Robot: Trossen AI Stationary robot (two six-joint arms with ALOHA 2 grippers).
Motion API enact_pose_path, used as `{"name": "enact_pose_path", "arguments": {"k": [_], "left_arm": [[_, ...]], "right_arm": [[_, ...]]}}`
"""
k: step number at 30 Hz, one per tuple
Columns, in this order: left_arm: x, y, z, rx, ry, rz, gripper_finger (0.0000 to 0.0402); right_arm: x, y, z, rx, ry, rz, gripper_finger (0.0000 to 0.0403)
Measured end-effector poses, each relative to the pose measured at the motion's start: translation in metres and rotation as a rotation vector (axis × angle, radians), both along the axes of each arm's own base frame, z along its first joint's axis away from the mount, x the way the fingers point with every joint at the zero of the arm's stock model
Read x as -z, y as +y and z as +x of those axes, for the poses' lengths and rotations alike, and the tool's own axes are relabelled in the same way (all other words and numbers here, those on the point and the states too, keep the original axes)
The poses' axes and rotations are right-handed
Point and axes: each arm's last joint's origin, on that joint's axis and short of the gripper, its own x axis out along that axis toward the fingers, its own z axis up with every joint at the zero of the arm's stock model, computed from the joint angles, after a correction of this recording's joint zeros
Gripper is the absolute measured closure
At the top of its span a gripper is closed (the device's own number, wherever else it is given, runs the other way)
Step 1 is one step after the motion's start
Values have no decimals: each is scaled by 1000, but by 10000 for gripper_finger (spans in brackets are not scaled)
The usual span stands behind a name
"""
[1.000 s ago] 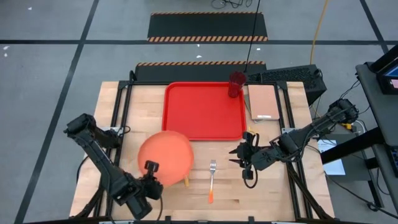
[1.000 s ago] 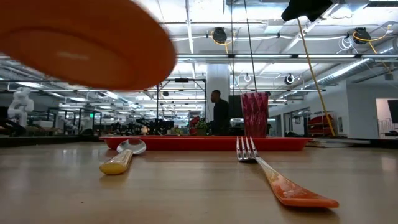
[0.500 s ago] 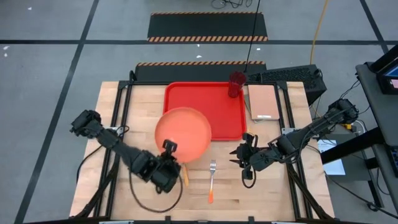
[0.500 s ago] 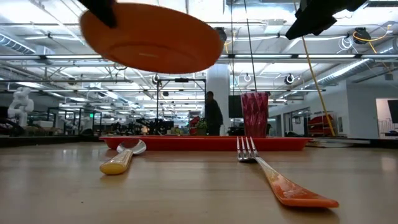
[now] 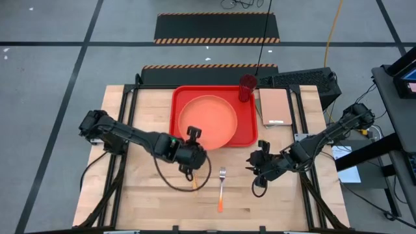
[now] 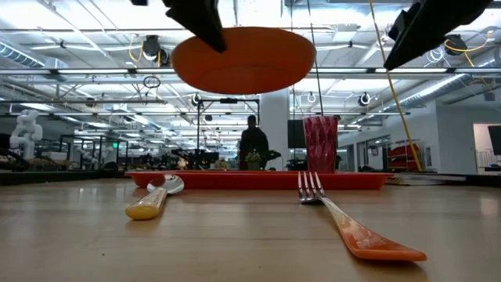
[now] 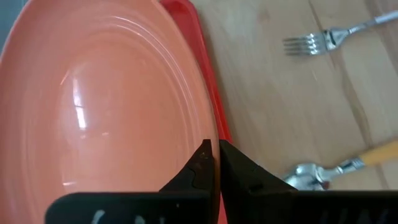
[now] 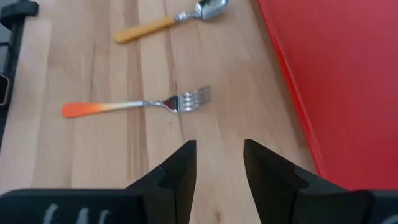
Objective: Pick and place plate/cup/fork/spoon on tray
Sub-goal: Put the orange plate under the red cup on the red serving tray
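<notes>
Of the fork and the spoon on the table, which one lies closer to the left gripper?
The spoon: it lies right beside the left gripper, which holds the plate over the tray. The fork lies farther toward the right gripper.

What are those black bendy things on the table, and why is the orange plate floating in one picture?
Those are two robot arms, each ending in a two-finger tool. One picture looks straight down on the table. One looks across it from table height. The other two come from little cameras on the arms' wrists.

The plate isn't floating. The left tool pinches its rim and holds it up over the red tray. From table height you only see the plate's underside, so it looks like it flies.

The dark red cup stands at a far corner of the tray. The fork and the spoon lie on the wooden table, not on the tray yet. The right tool waits above the table beside the fork, fingers apart, holding nothing. A tan pad lies next to the tray.
</notes>
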Motion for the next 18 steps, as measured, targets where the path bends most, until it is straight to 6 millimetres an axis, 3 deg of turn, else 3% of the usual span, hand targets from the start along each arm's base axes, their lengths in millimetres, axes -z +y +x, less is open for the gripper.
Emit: {"name": "enact_pose_path", "arguments": {"k": [5, 18], "left_arm": [[-2, 13, 8, -22, -43, -25, 393], [31, 50, 26, 54, -135, -21, 391]], "right_arm": [[1, 4, -3, -8, 11, 7, 275], [1, 6, -4, -18, 10, 5, 275]]}}
